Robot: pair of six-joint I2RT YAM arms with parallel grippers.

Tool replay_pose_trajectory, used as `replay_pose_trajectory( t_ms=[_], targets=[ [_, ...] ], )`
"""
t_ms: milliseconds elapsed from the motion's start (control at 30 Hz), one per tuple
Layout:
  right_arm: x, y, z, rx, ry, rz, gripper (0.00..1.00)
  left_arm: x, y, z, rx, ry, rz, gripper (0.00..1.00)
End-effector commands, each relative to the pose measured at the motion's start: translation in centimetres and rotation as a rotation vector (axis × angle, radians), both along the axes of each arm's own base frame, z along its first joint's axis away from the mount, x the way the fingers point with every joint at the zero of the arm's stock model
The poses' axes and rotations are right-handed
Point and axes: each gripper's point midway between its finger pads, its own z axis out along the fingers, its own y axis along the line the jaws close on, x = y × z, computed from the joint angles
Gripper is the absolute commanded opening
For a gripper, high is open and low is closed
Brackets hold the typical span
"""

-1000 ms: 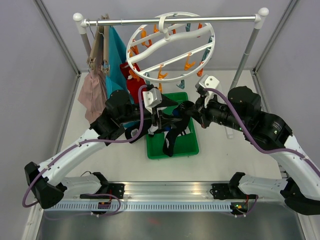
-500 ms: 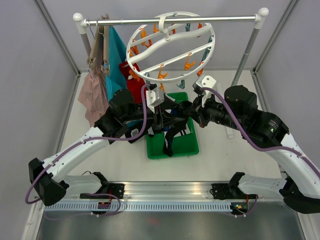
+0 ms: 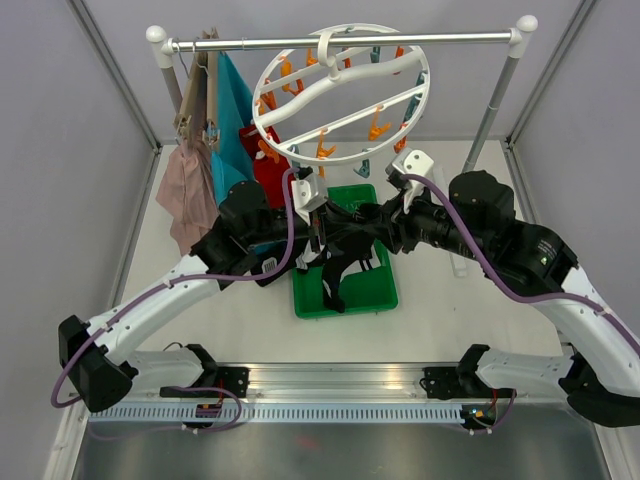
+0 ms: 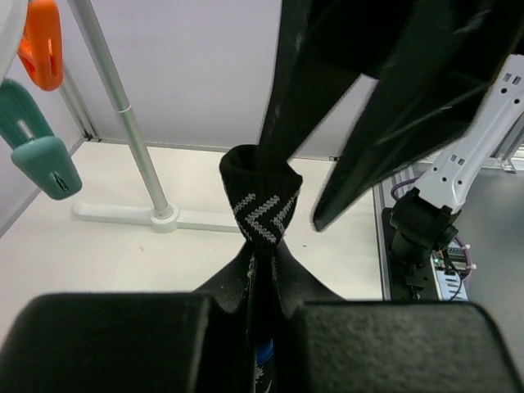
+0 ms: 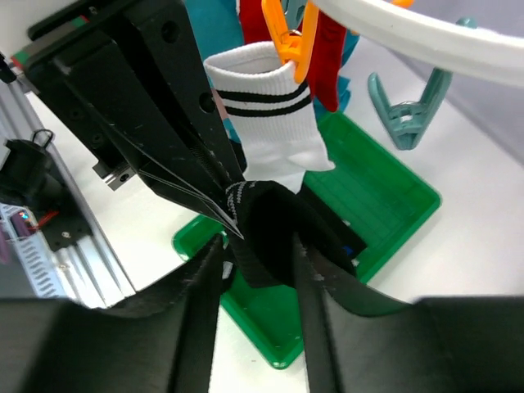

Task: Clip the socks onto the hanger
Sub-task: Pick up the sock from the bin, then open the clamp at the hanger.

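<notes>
A black sock (image 3: pixel 336 262) with a grey zigzag cuff (image 4: pixel 260 205) hangs over the green tray (image 3: pixel 378 288). My left gripper (image 3: pixel 321 233) (image 4: pixel 262 327) is shut on it just below the cuff. My right gripper (image 3: pixel 366 228) (image 5: pixel 258 270) faces it with jaws apart, the cuff (image 5: pixel 270 229) loose between its fingers. Above hangs the round white hanger (image 3: pixel 340 95) with orange and teal clips. One orange clip (image 5: pixel 286 37) holds a white-ended sock (image 5: pixel 270 115), with red socks (image 3: pixel 268 170) behind it.
A teal cloth (image 3: pixel 232 110) and a pink garment (image 3: pixel 185 190) hang at the left of the rack bar (image 3: pixel 450 40). The rack's right post (image 3: pixel 490 120) stands behind my right arm. More dark socks lie in the tray.
My left gripper has closed on the black sock's cuff end. My right gripper, shut on the sock before, has opened its jaws. Both arms have hardly shifted.
</notes>
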Motion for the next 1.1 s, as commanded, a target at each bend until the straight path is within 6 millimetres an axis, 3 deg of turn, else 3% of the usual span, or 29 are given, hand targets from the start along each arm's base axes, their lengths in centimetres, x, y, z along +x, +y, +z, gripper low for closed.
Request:
replay_pose_trajectory(
  t_ms=[0, 133, 300, 600, 633, 767, 1067],
  targets=[
    [0.0, -1.0, 3.0, 0.069, -0.089, -0.036, 0.48, 0.6, 0.7, 1.1, -0.047, -0.002, 0.061, 0.06],
    [0.3, -2.1, 4.3, 0.122, -0.151, -0.087, 0.59, 1.1, 1.7, 0.2, -0.047, 0.028, 0.134, 0.02],
    [1.7, -3.1, 4.4, 0.134, -0.213, -0.175, 0.62, 1.1, 2.5, -0.5, -0.062, 0.040, 0.172, 0.02],
    [5.8, -1.0, 2.8, 0.115, -0.310, -0.245, 0.64, 1.7, 3.4, -1.1, -0.076, 0.044, 0.240, 0.02],
    [6.3, -1.0, 3.4, 0.128, -0.343, -0.262, 0.65, 1.6, 3.5, -1.0, -0.079, 0.040, 0.242, 0.02],
    [7.2, 0.0, 3.1, 0.120, -0.370, -0.258, 0.72, 1.5, 3.8, -0.6, -0.079, 0.032, 0.247, 0.02],
    [8.6, -0.1, 2.7, 0.091, -0.390, -0.303, 0.74, 1.3, 4.4, -0.4, -0.073, 0.017, 0.260, 0.02]
  ],
)
